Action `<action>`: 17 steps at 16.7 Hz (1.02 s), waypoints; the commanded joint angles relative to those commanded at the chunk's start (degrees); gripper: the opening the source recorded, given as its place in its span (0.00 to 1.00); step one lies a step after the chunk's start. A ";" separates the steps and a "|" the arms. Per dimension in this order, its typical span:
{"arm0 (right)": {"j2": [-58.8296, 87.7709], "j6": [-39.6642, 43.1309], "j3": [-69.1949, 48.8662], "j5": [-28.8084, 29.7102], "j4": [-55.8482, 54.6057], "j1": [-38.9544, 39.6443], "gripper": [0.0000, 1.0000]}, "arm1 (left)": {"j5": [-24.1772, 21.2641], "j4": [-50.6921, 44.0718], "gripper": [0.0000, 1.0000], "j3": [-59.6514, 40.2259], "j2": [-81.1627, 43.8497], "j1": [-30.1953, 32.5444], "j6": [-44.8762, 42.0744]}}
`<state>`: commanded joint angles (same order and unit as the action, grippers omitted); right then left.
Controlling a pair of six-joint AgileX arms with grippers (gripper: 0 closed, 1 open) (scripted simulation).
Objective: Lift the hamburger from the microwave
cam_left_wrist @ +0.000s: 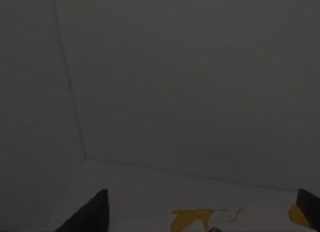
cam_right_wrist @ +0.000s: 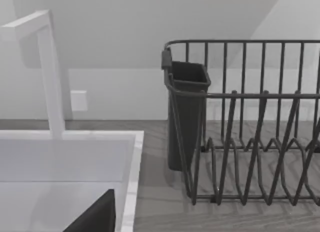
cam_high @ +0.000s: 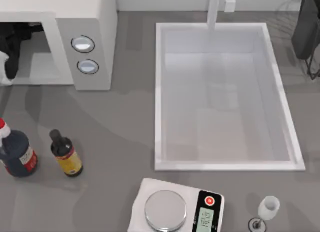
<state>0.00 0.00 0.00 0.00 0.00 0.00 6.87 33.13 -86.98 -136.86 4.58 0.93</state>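
The white microwave stands at the table's back left with its cavity open to the front. My left arm reaches into that cavity. In the dim left wrist view, the left gripper is open low over the cavity floor, its dark fingers set wide apart. The hamburger lies between them; just its yellow filling and a pale edge show. Whether a finger touches it I cannot tell. My right arm is parked facing the back right, one finger showing, gripper open and holding nothing.
A white sink basin with a faucet fills the middle right. A dark bottle with a red cap and a brown bottle stand front left. A scale and a small white cup sit in front. A dish rack is back right.
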 joint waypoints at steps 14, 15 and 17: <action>0.00 0.00 0.00 0.00 0.00 0.00 1.00 | 18.89 -11.06 0.00 36.16 41.95 24.81 8.50; 0.00 0.00 0.00 0.00 0.00 0.00 1.00 | 18.89 -11.06 0.00 36.16 41.95 24.81 8.50; 0.00 0.00 0.00 0.00 0.00 0.00 1.00 | 20.77 -9.77 0.00 37.44 39.17 20.08 7.98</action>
<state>0.00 0.00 0.00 0.00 0.00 0.00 27.65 23.35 -49.54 -97.69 24.66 8.91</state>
